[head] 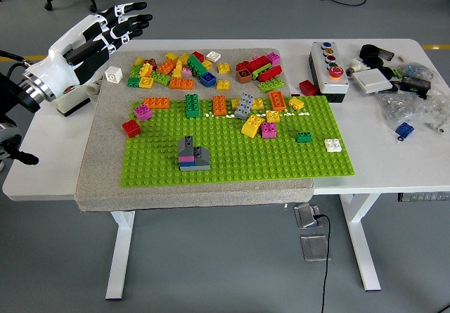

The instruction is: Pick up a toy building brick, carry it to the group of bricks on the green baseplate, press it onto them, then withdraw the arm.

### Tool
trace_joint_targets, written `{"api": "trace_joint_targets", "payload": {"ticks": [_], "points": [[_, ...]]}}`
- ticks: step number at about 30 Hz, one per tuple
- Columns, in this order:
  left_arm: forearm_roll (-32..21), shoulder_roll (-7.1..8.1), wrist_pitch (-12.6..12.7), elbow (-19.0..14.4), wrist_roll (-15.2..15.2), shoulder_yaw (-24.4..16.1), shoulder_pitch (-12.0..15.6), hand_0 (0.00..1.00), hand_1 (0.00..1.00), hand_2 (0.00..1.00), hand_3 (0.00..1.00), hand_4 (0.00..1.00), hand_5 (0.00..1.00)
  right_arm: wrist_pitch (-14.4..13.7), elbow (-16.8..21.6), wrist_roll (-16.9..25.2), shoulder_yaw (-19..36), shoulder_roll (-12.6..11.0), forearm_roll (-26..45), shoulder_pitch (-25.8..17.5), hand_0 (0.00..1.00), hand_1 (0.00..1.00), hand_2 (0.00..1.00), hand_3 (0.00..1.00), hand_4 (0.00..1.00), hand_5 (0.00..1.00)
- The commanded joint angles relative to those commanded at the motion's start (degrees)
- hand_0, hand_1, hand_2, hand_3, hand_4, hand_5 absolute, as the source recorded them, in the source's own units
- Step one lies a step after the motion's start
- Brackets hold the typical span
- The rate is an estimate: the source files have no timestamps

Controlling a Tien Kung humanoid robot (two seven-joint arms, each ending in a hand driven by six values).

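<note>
The left hand (105, 28) hangs above the table's (42, 151) far left corner, off the grey mat (102, 165), its black fingers (130, 19) spread apart and holding nothing. The white forearm runs back from it to the picture's left edge. The right arm is out of view.

The green baseplate (239, 158) lies on the mat, reaching past the mat's right edge onto the bare table. Near its front left stands the group of bricks (191, 154): grey pieces stacked with a thin pink layer and a blue one at the bottom. Along the baseplate's far edge stand single bricks: an orange one (157, 103), a green one (191, 105), another orange (219, 105), a grey one (244, 105) and a yellow one (252, 125) lying tilted. A small green brick (304, 137) and a white brick (332, 145) sit toward the right side. A red brick (131, 128) rests on the baseplate's left edge.

Beyond the baseplate, a loose pile of bricks (186, 70) in many colours lies on the mat's far part, near the hand but apart from it. A white cube (113, 74) sits at the mat's left edge, close under the hand.

On the table's right part stand a button box (328, 68) and, further right, some clutter with plastic bags (415, 98).
</note>
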Motion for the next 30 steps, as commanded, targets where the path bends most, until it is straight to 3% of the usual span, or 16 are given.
{"api": "trace_joint_targets", "payload": {"ticks": [6,8,19,30], "points": [[-13.7,0.49,-2.0,2.9,1.4,1.0,-0.7,0.989,0.952,0.895,0.929,0.998,0.694,0.0,0.0,0.0,-0.1,0.0,0.0,0.1,0.738,0.640,0.691,0.558,0.803,0.508],[-15.9,0.67,-2.2,3.3,1.6,1.2,-0.9,0.991,0.951,0.893,0.927,0.998,0.718,0.0,0.0,0.0,-0.1,0.0,0.0,0.1,0.739,0.639,0.691,0.557,0.803,0.509],[-15.7,1.40,-3.8,6.8,0.9,1.8,-1.8,0.993,0.948,0.890,0.925,0.998,0.725,0.1,0.0,0.0,-0.4,0.0,-0.2,0.0,0.738,0.640,0.691,0.558,0.803,0.508],[-11.8,1.16,-4.7,12.1,-1.1,1.4,-2.7,0.998,0.946,0.886,0.915,0.998,0.742,0.2,0.0,0.0,-0.5,-0.1,-0.3,0.0,0.737,0.639,0.691,0.557,0.803,0.509]]}}
